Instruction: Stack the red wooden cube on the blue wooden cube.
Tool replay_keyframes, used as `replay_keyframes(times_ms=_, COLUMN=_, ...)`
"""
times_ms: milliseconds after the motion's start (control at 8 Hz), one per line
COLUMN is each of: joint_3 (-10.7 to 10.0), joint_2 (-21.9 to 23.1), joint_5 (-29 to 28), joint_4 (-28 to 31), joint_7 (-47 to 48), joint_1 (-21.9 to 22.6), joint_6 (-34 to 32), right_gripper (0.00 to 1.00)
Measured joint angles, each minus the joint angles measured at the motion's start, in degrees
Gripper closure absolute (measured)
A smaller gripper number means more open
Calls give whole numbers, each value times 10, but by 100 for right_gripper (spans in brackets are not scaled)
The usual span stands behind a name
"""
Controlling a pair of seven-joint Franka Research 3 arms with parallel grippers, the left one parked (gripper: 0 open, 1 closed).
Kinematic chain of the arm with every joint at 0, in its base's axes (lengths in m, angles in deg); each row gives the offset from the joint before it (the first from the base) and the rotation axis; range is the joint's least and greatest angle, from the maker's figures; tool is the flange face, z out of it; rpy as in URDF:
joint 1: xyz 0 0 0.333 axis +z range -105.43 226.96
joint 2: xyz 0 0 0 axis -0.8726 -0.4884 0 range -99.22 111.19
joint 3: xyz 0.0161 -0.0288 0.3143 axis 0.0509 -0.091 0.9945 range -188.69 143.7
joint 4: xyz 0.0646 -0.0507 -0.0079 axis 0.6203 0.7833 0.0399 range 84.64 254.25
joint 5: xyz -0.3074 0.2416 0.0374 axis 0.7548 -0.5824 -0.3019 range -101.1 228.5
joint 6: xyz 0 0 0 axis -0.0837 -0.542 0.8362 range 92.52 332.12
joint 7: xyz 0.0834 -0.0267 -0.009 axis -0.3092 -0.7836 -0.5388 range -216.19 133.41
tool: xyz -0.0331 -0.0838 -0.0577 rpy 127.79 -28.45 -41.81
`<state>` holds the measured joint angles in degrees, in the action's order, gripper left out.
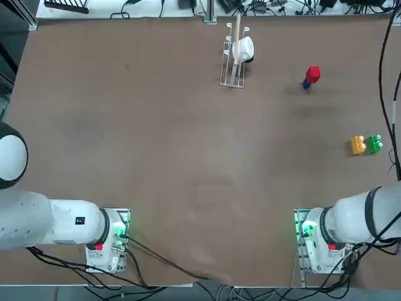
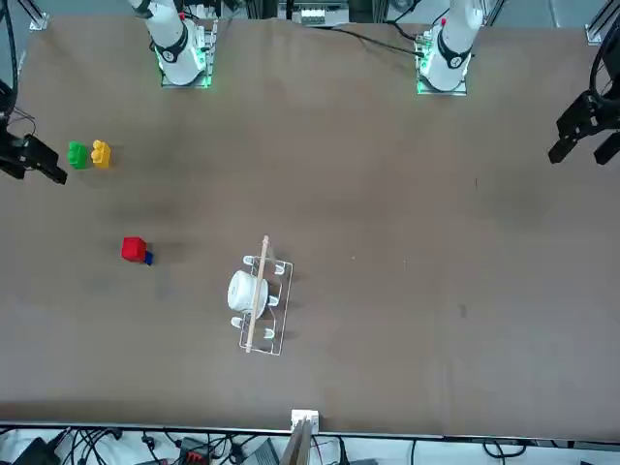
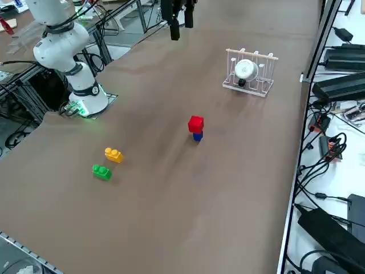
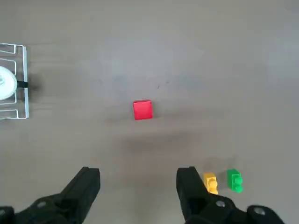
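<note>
Plain red cube (image 3: 195,123) atop blue cube (image 3: 197,136)

Small red wooden cube (image 3: 195,123) upright atop smaller dark blue wooden cube (image 3: 197,136), touching.

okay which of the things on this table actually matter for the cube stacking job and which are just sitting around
Part of the job:
- red wooden cube, sitting on top of the blue one
- blue wooden cube, under it
- right gripper, open and empty, high above the table

Just lying about:
- yellow-orange studded block
- green studded block
- wire rack holding a white cup
</note>
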<state>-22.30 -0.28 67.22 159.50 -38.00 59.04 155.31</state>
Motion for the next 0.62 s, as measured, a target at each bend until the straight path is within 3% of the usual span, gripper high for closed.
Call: replay_keyframes(times_ms=625, joint_3=0, joint_2=1, joint_5=0, joint_4=0, joint_7=10, joint_1=1, joint_6=0, right_gripper=0)
